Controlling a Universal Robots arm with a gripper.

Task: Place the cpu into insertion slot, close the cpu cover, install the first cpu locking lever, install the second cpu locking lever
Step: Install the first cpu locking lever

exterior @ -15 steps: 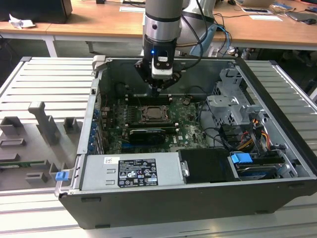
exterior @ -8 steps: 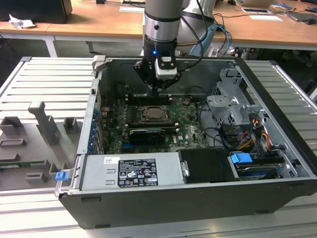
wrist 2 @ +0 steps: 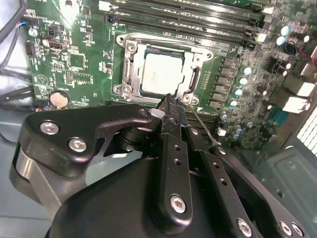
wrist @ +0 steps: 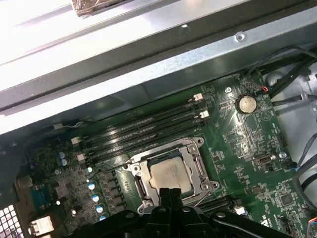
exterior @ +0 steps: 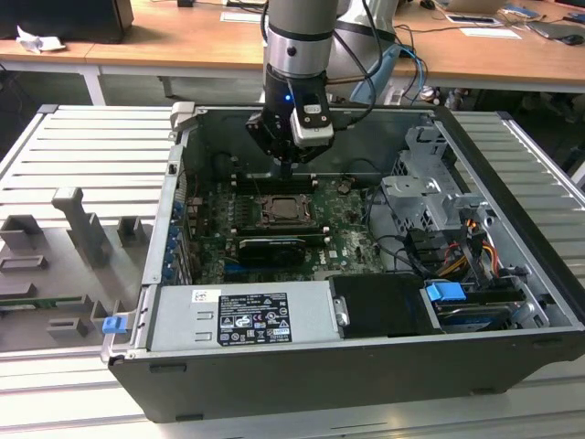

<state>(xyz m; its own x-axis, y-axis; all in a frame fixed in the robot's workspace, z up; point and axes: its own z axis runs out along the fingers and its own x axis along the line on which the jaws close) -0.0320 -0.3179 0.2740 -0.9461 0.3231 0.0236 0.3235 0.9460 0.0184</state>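
Exterior view: the arm hangs inside the open computer case (exterior: 274, 375). The pincer (exterior: 286, 172) points down, and the insertion slot (exterior: 264, 218) sits on the green motherboard (exterior: 352, 240) at 6 o'clock of it, close below. The cpu (exterior: 286, 212) lies in the slot.

Second wrist view: the cpu (wrist 2: 163, 72) is seated flat, with the cpu cover (wrist 2: 130, 68) down over it and the pale chip showing through the opening. The pincer (wrist 2: 168, 102) is closed, fingers pressed together with nothing seen between them, its tip at the socket's near corner. A thin wire locking lever (wrist 2: 200, 124) runs just beside the tip; cannot tell whether it is latched.

First wrist view: the same closed pincer (wrist: 171, 194) is at the edge of the cover (wrist: 199, 168), with the cpu (wrist: 171, 173) inside and the memory slots (wrist: 148, 124) beyond.

Handling, as a judgement: the chip is light, stiff and fragile, and should be held by its edges only. The lever looks springy and slippery, best taken at its bent free end.
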